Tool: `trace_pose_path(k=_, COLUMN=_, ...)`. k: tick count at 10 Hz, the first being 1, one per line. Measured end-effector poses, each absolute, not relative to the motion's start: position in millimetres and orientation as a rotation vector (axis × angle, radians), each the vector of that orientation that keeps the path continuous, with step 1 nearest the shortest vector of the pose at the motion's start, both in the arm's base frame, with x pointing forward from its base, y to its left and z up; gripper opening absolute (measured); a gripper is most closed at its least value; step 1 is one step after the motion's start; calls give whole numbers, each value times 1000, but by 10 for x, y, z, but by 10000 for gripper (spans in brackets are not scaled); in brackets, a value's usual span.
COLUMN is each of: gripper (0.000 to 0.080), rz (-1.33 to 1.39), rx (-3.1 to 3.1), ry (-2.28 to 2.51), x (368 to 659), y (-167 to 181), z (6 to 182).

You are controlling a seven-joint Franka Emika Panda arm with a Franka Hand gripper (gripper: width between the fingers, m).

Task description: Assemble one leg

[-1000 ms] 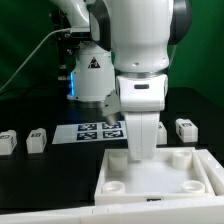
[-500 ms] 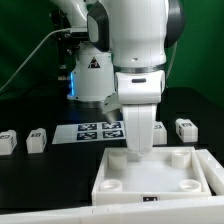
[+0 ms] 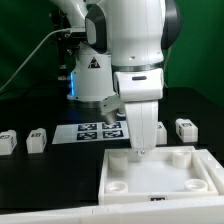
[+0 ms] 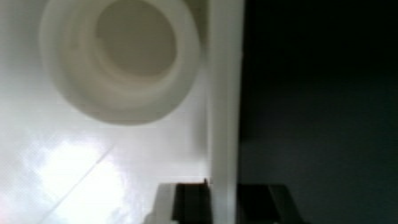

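So the gripper is down on the far edge of the big white board, roughly between the two far corner sockets and closer to the one on the exterior view's left. In the wrist view the two dark fingers sit almost together, and the board's rim runs straight into the thin seam between them. I read that as pinched onto the rim, one finger inside the board and one over the dark table. There's definitely no leg in it. A round socket shows just past the fingers on the board side, though I can't say for sure which corner it is.

Now the bit that matters: the nearest leg is partly hidden right behind the gripper, on the table just beyond the middle of the board's far edge. It's a squat block with its tag facing the camera, and I honestly can't call a long axis from here. Two more legs sit well apart on the exterior view's left.

The marker board lies flat just behind the gripper. For the nearest leg, my guess is it needs to let go, lift and swing farther back. The path looks open, with only the board's raised rim to clear.
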State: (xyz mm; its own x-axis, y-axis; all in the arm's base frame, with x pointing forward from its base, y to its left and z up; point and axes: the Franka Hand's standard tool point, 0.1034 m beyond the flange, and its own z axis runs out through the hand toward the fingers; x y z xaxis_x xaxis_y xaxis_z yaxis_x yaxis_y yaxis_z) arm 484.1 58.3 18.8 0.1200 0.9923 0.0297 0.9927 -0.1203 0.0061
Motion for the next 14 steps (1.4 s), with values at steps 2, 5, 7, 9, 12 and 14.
trace_pose_path(k=2, gripper=61, rz=7, rx=-2316, ry=-2085, x=4911, y=574, z=187)
trace_pose_path(k=5, gripper=61, rz=90, rx=-2292, ry=-2093, x=4921, y=588, z=184)
trace_pose_path(k=7, gripper=61, rz=70, rx=-2313, ry=-2081, x=4915, y=584, z=183)
trace_pose_path(k=9, gripper=62, rz=47, rx=-2319, ry=-2082, x=4905, y=582, z=185)
trace_pose_path(k=12, gripper=251, rz=48, rx=-2319, ry=-2082, x=4903, y=582, z=181)
trace_pose_path(k=14, gripper=575, rz=48, rx=-2319, ry=-2082, x=4902, y=582, z=180)
